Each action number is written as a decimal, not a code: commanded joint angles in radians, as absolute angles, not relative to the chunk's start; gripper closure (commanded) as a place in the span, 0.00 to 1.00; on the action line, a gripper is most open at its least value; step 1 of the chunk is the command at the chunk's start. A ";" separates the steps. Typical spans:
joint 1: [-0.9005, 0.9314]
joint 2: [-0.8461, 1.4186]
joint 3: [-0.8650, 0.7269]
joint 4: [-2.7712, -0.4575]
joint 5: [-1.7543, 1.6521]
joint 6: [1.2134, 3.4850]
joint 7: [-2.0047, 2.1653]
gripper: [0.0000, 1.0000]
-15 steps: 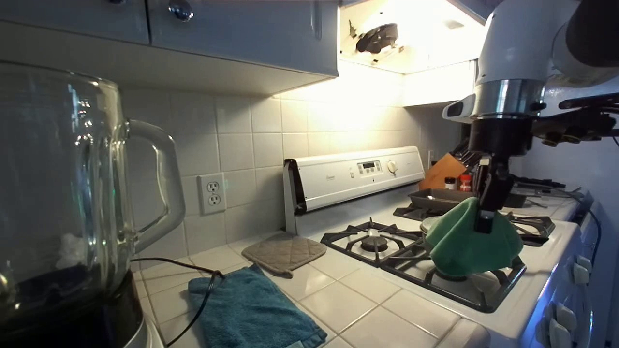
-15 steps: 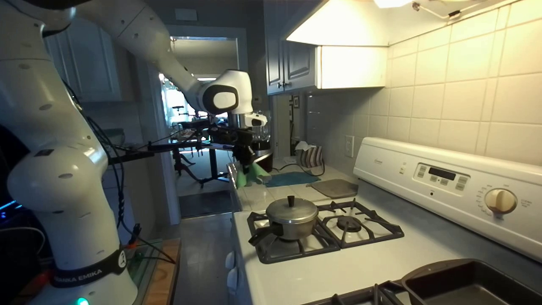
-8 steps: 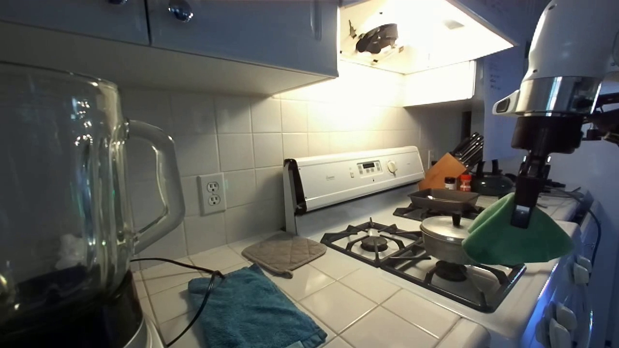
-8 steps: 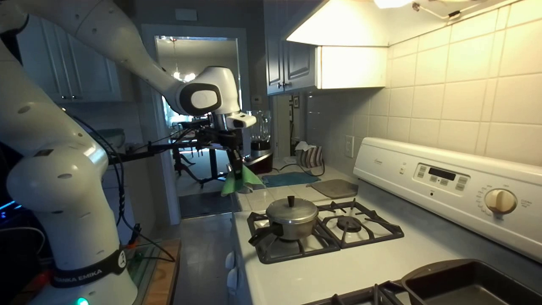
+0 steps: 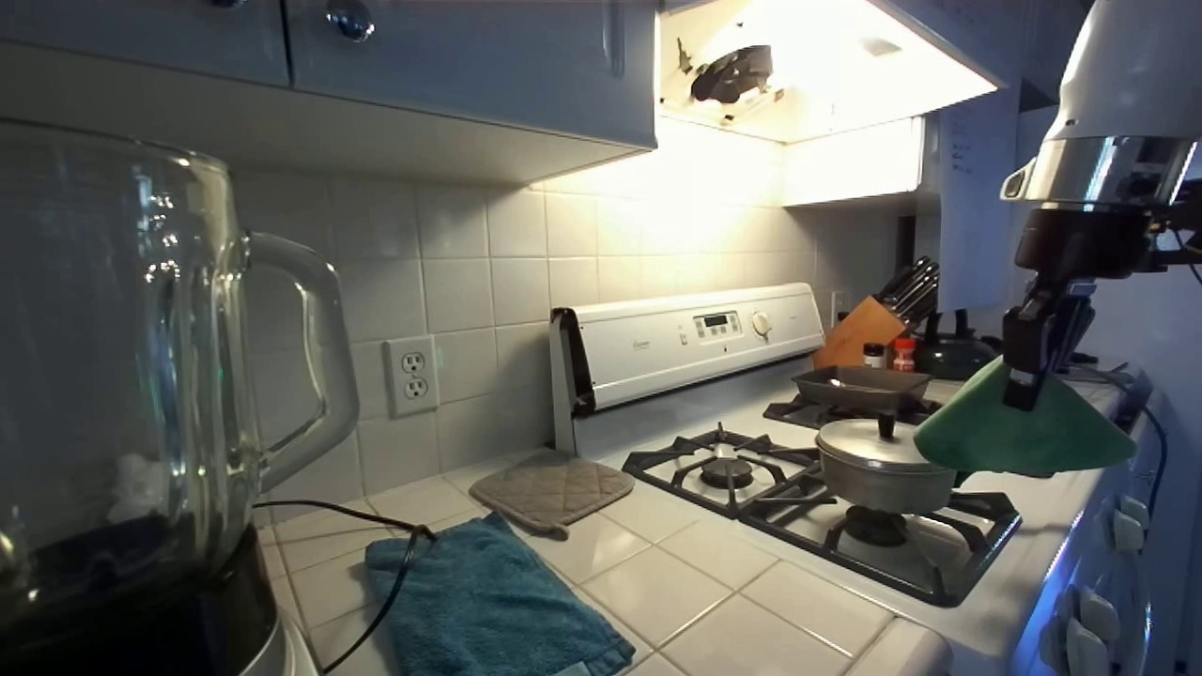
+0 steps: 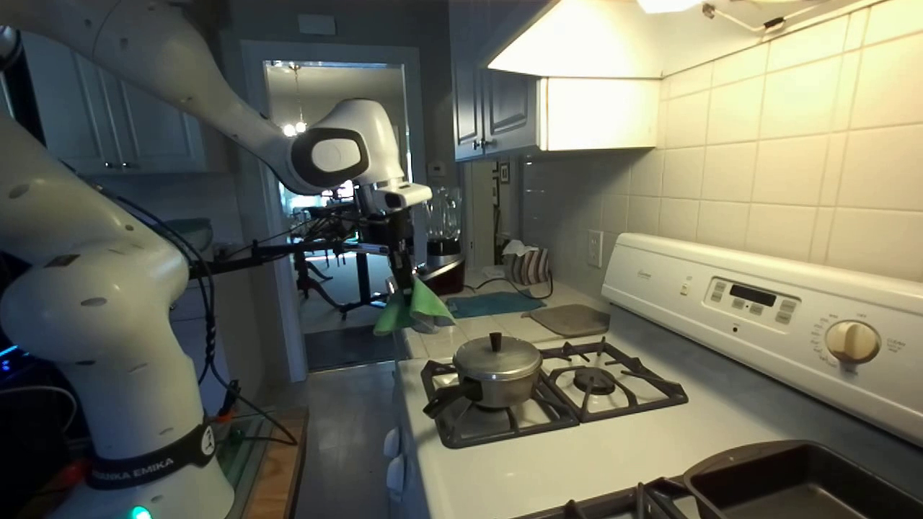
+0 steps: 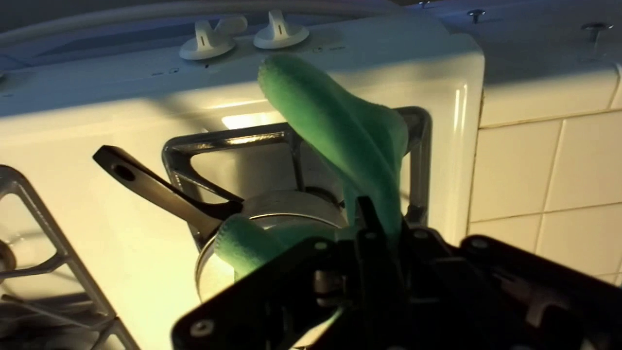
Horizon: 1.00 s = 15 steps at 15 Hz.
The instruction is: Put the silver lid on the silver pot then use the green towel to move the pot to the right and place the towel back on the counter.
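The silver pot (image 5: pixel 883 483) stands upright on a front burner grate, with the silver lid (image 5: pixel 864 441) on it. Both also show in the other exterior view: pot (image 6: pixel 508 393), lid (image 6: pixel 497 358). Its black handle (image 7: pixel 155 189) shows in the wrist view. My gripper (image 5: pixel 1024 390) is shut on the green towel (image 5: pixel 1024 441), which hangs in folds from the fingers above the stove's front side, apart from the pot. The towel (image 7: pixel 340 126) covers part of the pot in the wrist view. In an exterior view the gripper (image 6: pixel 404 288) is beyond the pot.
A blue towel (image 5: pixel 488 601) and a grey potholder (image 5: pixel 554 488) lie on the tiled counter (image 5: pixel 714 648). A glass blender (image 5: pixel 300 376) stands there. A dark baking pan (image 5: pixel 859 387) sits on a rear grate. The range hood (image 6: pixel 598 108) hangs above the stove.
My gripper has moved with the green towel away from in front of the pot, toward the stove's front side, and slightly upward. The pot and lid have stayed in place.
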<state>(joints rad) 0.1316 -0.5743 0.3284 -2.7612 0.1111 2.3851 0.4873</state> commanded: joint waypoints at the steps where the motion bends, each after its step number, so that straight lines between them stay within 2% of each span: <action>1: 0.078 -0.605 0.339 -2.760 0.058 2.347 0.558 0.99; 15: -0.057 -0.592 0.293 -2.758 0.026 2.371 0.663 0.99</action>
<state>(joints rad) -0.0354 -0.5783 0.3036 -2.7590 0.0575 2.3762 0.6148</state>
